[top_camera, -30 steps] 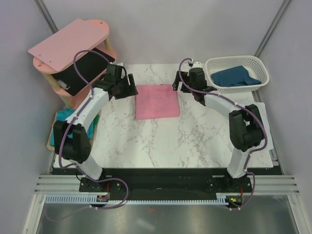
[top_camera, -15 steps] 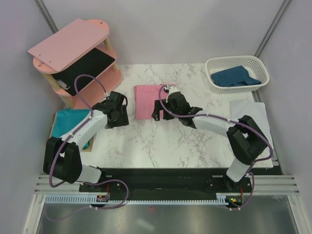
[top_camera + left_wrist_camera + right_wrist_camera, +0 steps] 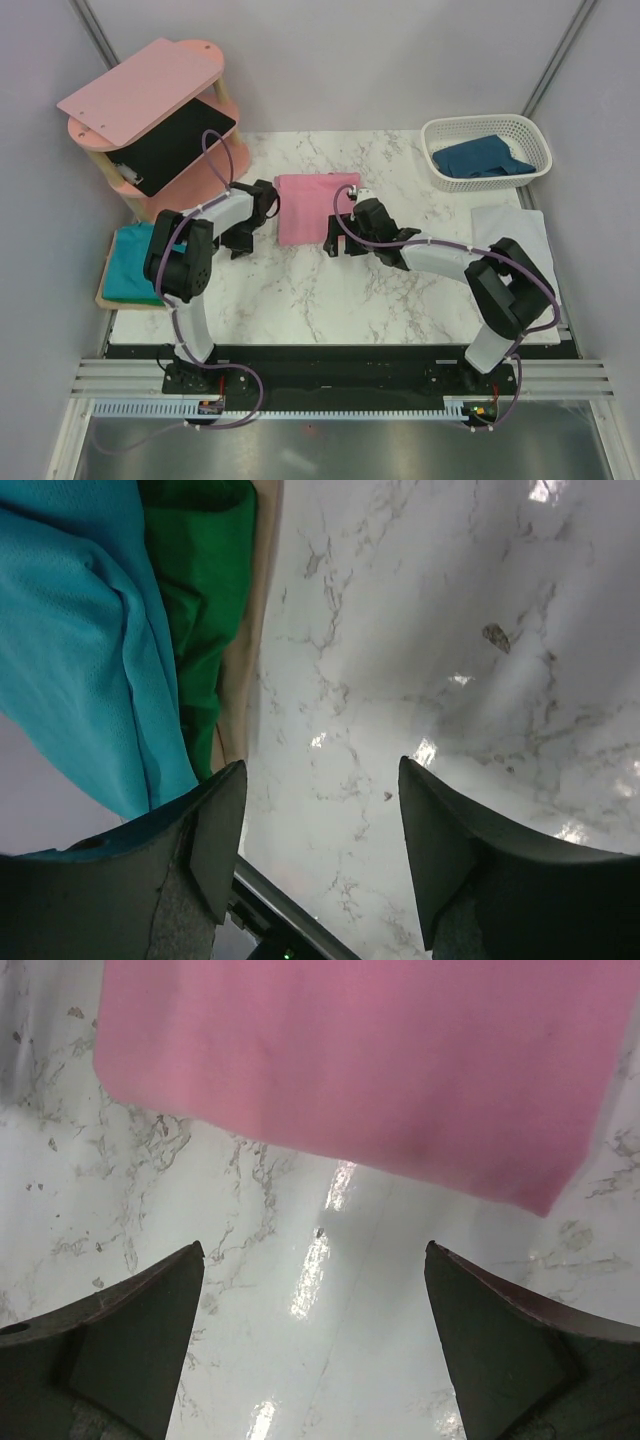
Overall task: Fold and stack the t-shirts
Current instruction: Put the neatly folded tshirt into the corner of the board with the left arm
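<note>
A light pink t-shirt lies folded flat in the middle of the marble table; in the right wrist view its near edge fills the top. My right gripper hovers open just in front of the shirt's near right corner, with only bare marble between its fingers. My left gripper is open over bare marble left of the pink shirt. A teal t-shirt rests on a wooden tray at the left edge. A dark blue t-shirt lies in the white basket.
A pink shelf unit holding a black panel stands at the back left. The white basket is at the back right, and a white sheet lies on the right. Green fabric sits under the teal shirt on the tray.
Both grippers came from the pink shirt's far corners toward its near side. The left then swung down toward the tray, its jaws slightly narrower.
</note>
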